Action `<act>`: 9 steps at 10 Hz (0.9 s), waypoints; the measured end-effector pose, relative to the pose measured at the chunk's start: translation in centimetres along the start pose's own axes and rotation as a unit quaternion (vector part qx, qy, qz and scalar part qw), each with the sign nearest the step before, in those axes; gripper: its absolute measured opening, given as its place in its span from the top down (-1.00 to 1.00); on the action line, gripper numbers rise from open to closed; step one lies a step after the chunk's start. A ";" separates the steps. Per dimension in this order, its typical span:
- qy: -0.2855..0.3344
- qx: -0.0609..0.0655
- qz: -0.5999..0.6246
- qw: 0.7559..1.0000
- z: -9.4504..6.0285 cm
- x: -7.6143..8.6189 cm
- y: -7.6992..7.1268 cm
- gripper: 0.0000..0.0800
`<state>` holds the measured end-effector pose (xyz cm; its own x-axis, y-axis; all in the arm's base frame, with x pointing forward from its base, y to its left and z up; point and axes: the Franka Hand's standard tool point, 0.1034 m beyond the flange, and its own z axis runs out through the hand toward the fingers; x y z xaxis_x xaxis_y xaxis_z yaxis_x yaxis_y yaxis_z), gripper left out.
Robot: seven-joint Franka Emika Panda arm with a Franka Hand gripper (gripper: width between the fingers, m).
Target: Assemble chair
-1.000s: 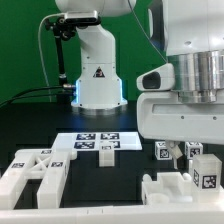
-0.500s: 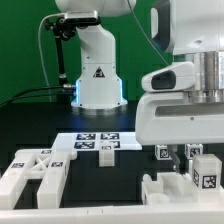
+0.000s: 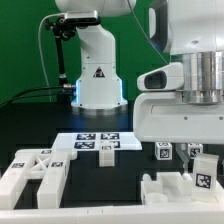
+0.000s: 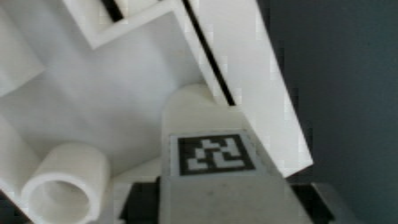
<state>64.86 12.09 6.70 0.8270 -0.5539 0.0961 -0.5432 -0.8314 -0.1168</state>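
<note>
My gripper fills the exterior view's right, low over the table, and is shut on a white tagged chair block that still stands slightly tilted on the white part below. In the wrist view the same block sits between my dark fingertips, tag facing the camera. Just under it lies a larger white chair part with raised edges; in the wrist view it shows as a slab with a round peg. Another white chair frame part lies at the exterior view's lower left.
The marker board lies flat mid-table in front of the robot base. A small tagged white piece stands behind the held block. The table is black with a green backdrop.
The gripper has closed on the block, which stood upright and now stands slightly tilted on the lower-right part. The other parts have not moved.
</note>
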 end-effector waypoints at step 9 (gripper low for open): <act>-0.031 0.005 0.562 0.826 0.1 0.2 0.1 0.27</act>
<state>64.97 11.95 6.56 -0.1941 -0.9723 -0.1305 -0.9723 0.2083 -0.1056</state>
